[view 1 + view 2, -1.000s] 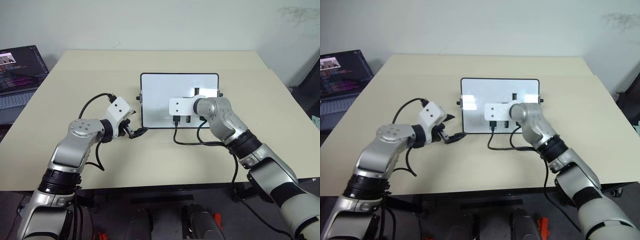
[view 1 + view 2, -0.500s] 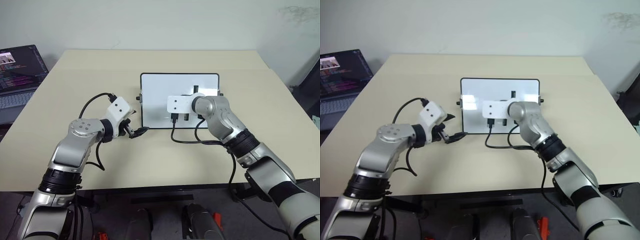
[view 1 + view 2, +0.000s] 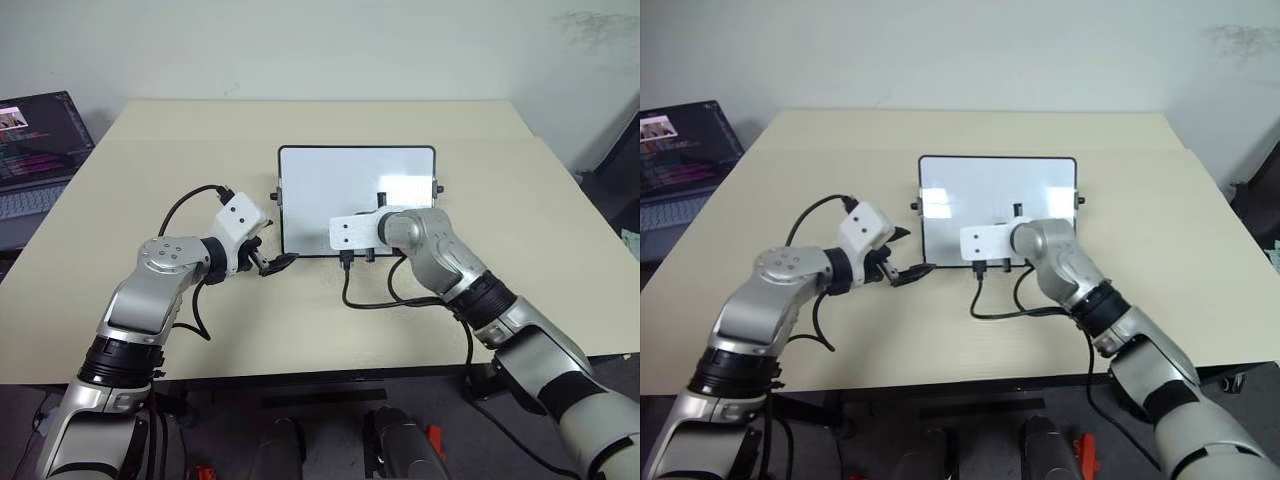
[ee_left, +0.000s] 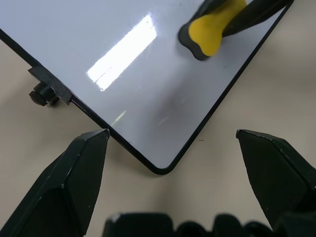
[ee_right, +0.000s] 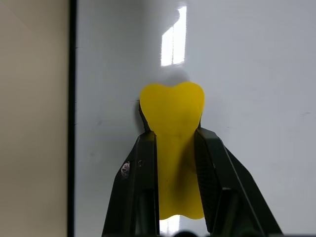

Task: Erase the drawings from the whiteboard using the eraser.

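The whiteboard [image 3: 320, 190] lies flat mid-table. My right gripper [image 5: 173, 136] is shut on the yellow eraser [image 5: 172, 106], whose tip presses on the white surface close to the board's black frame [image 5: 72, 98]. In the left wrist view the eraser [image 4: 212, 29] sits a short way in from the board's near left corner [image 4: 160, 170]. My left gripper [image 4: 171, 133] stands wide open, fingers either side of that corner and not touching it. The board surface that shows is plain white. A small dark bit [image 3: 381, 197] sits just past the right hand; I cannot tell whether it belongs to the drawings.
An open laptop [image 3: 35, 140] stands beyond the table's left edge. A black cable [image 3: 375, 300] loops from my right wrist onto the table in front of the board. Small black knobs [image 3: 274, 197] stick out from the board's sides.
My right hand has slid the eraser across the board toward the near left. The left arm has stayed where it was.
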